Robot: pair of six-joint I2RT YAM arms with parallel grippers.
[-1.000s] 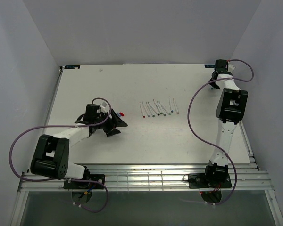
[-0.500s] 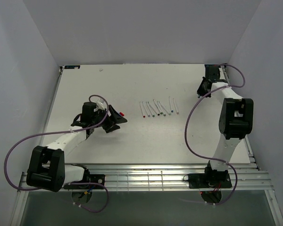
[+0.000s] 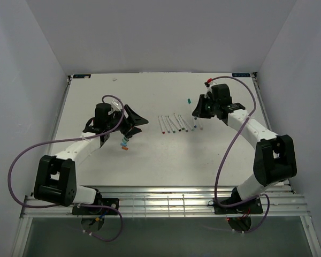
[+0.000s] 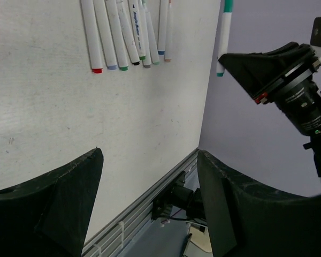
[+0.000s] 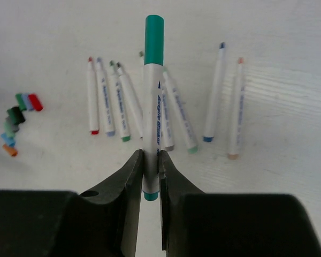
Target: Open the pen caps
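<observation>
Left gripper (image 4: 148,155) is hovering, fingers spread wide, gripping nothing. Just beside it, nine loose caps (image 5: 15,115) are lying heaped on the table (image 3: 166,166). Nine bare pens (image 5: 120,101) are lying mid-table. Right gripper (image 5: 150,160) is pinching one pen (image 5: 151,101), its teal cap (image 5: 154,40) still on.

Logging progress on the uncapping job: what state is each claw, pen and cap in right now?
Right claw: shut on teal pen, held off the table.
Teal cap: on its pen.
Left claw: open, empty.
Row of pens: lying uncapped.
Loose caps: off, clustered on table.
</observation>
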